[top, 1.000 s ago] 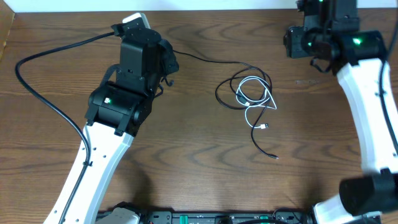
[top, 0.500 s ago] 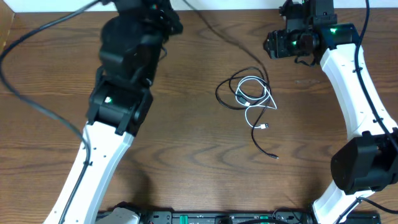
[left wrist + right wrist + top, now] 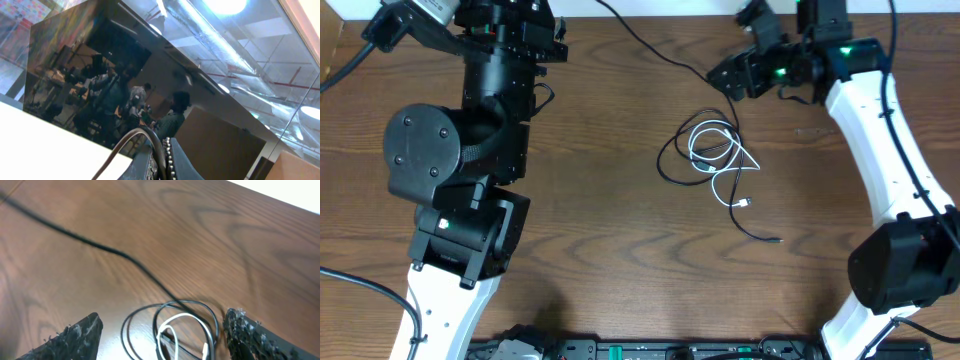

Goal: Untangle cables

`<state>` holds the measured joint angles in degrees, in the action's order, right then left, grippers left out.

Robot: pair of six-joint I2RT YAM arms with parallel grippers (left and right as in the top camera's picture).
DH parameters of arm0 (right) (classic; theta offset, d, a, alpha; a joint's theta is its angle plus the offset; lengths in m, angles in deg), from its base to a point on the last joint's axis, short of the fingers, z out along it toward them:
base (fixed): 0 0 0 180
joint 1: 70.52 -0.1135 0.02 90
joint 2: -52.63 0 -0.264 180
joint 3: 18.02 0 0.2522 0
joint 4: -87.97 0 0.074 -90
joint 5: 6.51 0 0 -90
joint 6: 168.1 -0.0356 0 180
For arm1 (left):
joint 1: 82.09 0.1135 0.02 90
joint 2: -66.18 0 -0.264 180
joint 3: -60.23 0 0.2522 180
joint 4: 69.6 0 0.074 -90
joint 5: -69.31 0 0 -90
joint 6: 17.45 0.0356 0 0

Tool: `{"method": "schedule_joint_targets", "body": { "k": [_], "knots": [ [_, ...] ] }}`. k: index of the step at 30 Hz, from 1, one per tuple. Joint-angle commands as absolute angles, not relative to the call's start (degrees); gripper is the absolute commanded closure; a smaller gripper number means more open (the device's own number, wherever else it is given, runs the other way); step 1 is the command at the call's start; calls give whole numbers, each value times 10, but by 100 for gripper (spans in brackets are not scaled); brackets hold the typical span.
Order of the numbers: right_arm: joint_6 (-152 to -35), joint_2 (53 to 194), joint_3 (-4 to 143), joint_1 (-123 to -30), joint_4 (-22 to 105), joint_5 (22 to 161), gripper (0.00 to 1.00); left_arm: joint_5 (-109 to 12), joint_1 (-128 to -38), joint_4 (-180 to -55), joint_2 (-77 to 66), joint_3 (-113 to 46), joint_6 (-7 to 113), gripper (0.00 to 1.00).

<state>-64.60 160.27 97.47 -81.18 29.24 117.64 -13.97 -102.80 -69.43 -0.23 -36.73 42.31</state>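
Wood-grain brown bench (image 3: 620, 250): your left tool (image 3: 162, 150) is pinched together, facing the ceiling. The thin black cord (image 3: 661, 163) and thin white cord (image 3: 705, 152) lie looped mid-bench, their tails trailing diagonally toward the lower right. The right tool (image 3: 162, 317) is spread apart above them.

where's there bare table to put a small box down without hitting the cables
The widest bare wood on the table lies between the left arm and the black cable loop. The front strip below its tail is free too. It is crowded around the white cable under the right gripper, and at back middle, where the black cable slants across.
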Motion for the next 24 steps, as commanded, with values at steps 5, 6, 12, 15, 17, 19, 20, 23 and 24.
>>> {"method": "schedule_joint_targets", "body": {
  "k": [5,6,12,15,17,19,20,23,24],
  "knots": [
    [-592,1602,977,-866,328,1212,22,-148,-1026,-693,3,-379,402,92],
    [-592,1604,977,-875,340,1212,21,-157,-1026,-693,4,-379,399,93],
    [-616,1625,977,-919,445,1190,21,-184,-1026,-696,5,-379,391,92],
    [-645,1640,977,-936,506,1179,19,-188,-1026,-702,5,-379,377,93],
    [-664,1652,977,-947,545,1179,19,-188,-1026,-704,5,-379,365,92],
    [-675,1664,977,-958,573,1179,19,-188,-1026,-704,6,-379,359,92],
    [-679,1672,977,-962,587,1176,21,-191,-1027,-705,7,-379,358,92],
    [-709,1687,977,-968,615,1124,39,-203,-1026,-708,8,-379,358,92],
    [-718,1688,977,-968,619,1106,50,-203,-1026,-713,9,-379,358,92]
  ]
}}
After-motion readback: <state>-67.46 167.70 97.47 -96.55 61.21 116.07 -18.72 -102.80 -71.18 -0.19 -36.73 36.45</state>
